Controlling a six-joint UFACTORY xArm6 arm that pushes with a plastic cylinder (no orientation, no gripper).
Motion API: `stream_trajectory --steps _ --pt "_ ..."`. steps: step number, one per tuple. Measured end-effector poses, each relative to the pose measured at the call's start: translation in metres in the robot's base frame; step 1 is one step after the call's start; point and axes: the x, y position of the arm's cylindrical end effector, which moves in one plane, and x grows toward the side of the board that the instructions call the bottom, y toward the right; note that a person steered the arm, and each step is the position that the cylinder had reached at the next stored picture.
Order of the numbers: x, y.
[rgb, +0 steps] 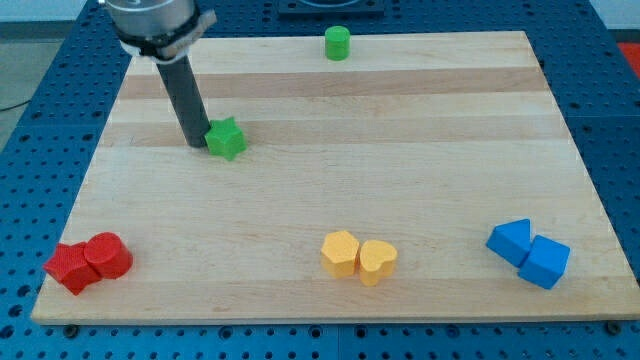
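My tip (196, 144), a bare rod gripping nothing, touches the green star-shaped block (226, 138) on its left; green cylinder (337, 43) sits far beyond, wooden board (330, 190) beneath.

No readable text, label, brand, number or sign is showing anywhere: the wooden board (330, 110), the coloured blocks and the blue perforated surface around it are bearing none.

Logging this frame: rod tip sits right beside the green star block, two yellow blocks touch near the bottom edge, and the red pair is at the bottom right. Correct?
Not quite. In the camera view the red pair is at the view's bottom left; the blue pair holds the bottom right. My tip beside the green star block and the touching yellow blocks are right.
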Motion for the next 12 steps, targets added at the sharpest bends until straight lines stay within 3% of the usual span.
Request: stream_trajectory --steps 1,2,5,9,10,11,12 --pt "0.035 0.000" --pt "0.033 0.016" --pt "-0.067 0.073" --pt "-0.193 0.093" --pt "-0.192 0.088" --pt "-0.138 0.084" --pt "-0.114 0.109"
